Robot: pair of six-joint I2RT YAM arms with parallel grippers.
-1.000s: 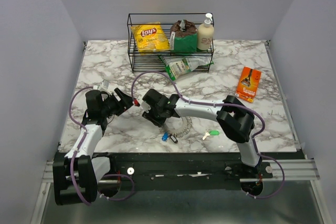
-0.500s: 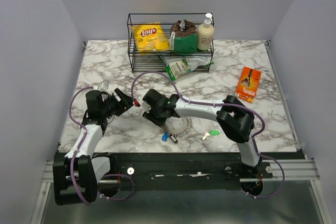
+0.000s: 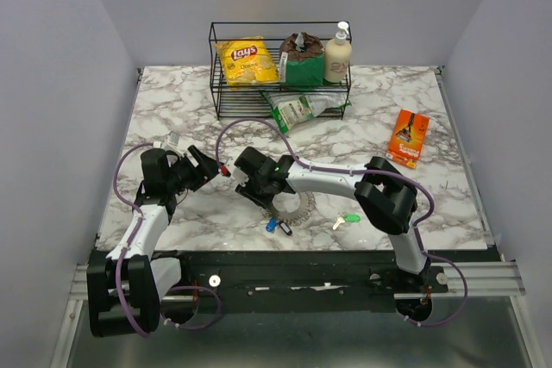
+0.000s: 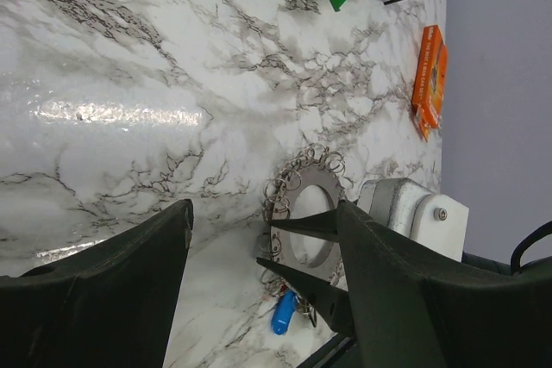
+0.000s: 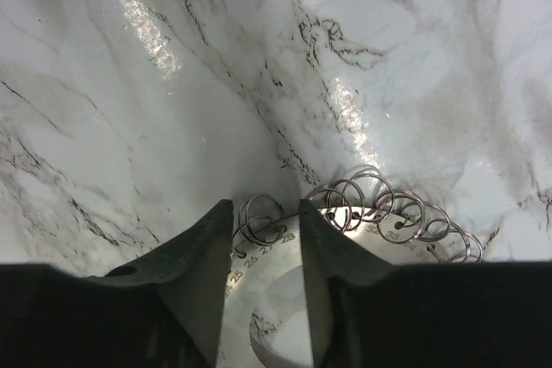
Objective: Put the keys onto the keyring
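The keyring is a flat silvery disc with many small wire rings round its rim, lying near the table's front. It also shows in the left wrist view. My right gripper stands open at the disc's rim, fingers either side of one small ring with a gap showing. In the top view the right gripper is at the disc's left edge. A blue key lies just in front, a green key to the right. My left gripper is wide open and empty, left of the disc. A small red bit sits by its tips; I cannot tell what it is.
A black wire rack at the back holds a yellow chip bag, a brown pack and a lotion bottle. A green packet lies on its lower shelf. An orange packet lies at the right.
The arms have hardly moved. The keyring disc shows slightly more beside the right gripper than a second ago.
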